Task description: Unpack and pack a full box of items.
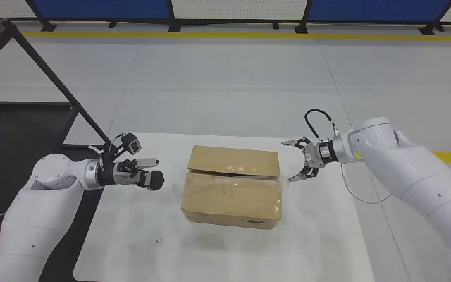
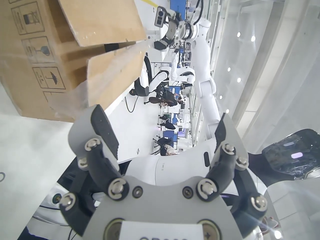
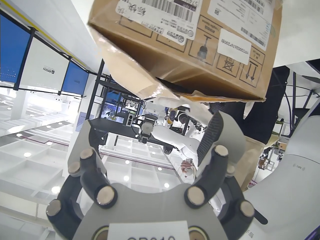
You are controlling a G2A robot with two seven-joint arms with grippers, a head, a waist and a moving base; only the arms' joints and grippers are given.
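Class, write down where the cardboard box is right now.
In the top view the cardboard box sits centred on the table, between the open left hand and the open right hand.

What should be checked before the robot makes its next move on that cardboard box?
1. Left gripper open and empty: ok.
2. Right gripper open and empty: ok.
3. Grippers off the cardboard box: left ok; right cannot tell, since one finger is close to the loose tape.
4. Box resting flat on the white table: ok.
5. Top flaps unsealed: ok, they stand ajar.
6. Items inside: cannot tell, the flaps hide them.
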